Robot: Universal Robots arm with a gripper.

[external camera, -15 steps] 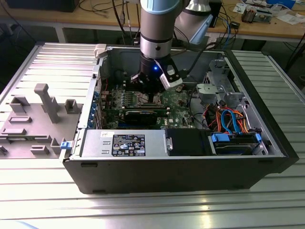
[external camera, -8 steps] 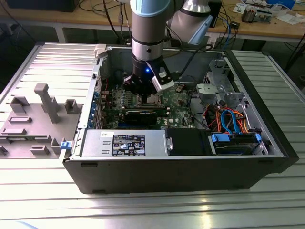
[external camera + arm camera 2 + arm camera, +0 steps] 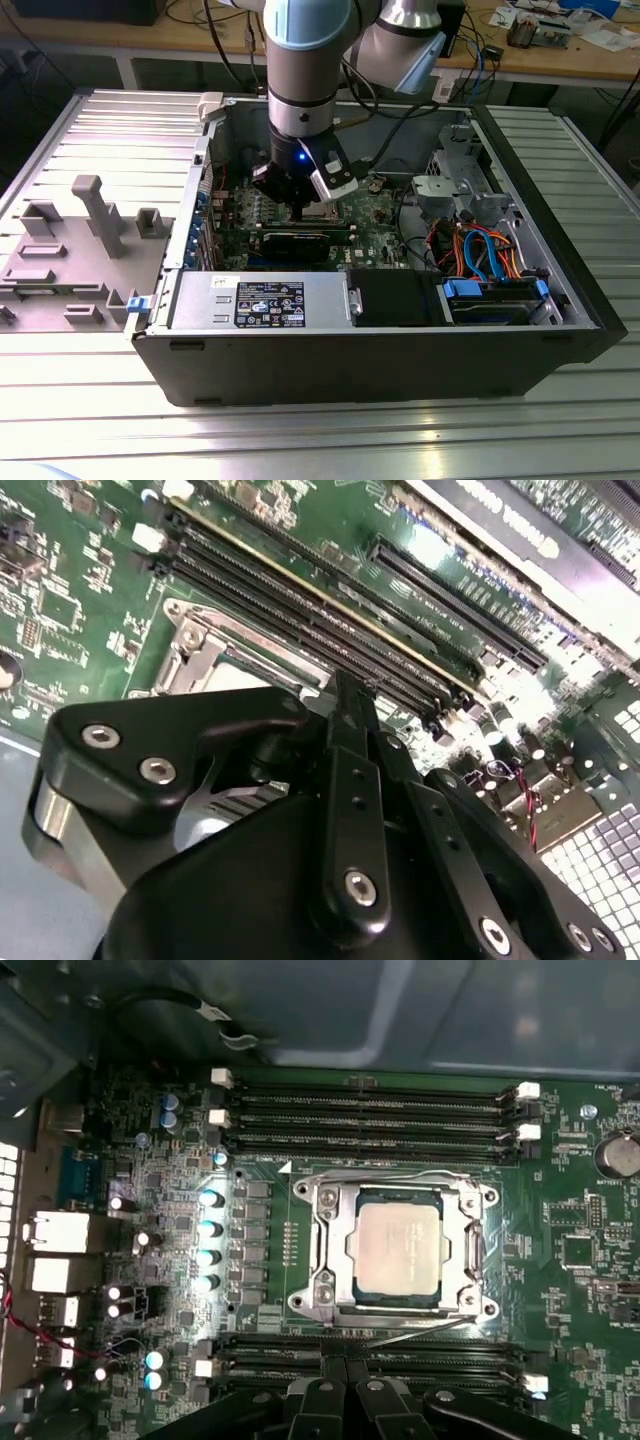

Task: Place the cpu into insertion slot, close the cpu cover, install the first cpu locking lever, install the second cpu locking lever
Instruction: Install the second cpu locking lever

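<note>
Cpu (image 3: pixel 398 1251) sits flat in the insertion slot (image 3: pixel 349 1251), its dull silver top showing through the window of the cpu cover (image 3: pixel 470 1250), which lies down over it with its frame pressing the chip's edges; that is why the chip reads as seated rather than loose. Thin wire levers run along two sides of the socket: one (image 3: pixel 400 1177) along the side toward the upper memory slots (image 3: pixel 370 1110), another (image 3: pixel 420 1332) along the side nearest the gripper (image 3: pixel 346 1372). Whether either is hooked under its catch I cannot tell. In the first wrist view the fingers appear pressed together, tips down just beside the nearer lever at the edge of the lower memory slots, a pose suited to pushing a wire rather than gripping a chip. The second wrist view shows the same narrow finger (image 3: pixel 352 730) reaching toward the socket corner (image 3: pixel 190 640). In the exterior view the arm (image 3: pixel 308 70) stands upright inside the open case (image 3: pixel 380 350), holding the gripper over the motherboard (image 3: pixel 385 240) so the tool comes straight down on the socket.
</note>
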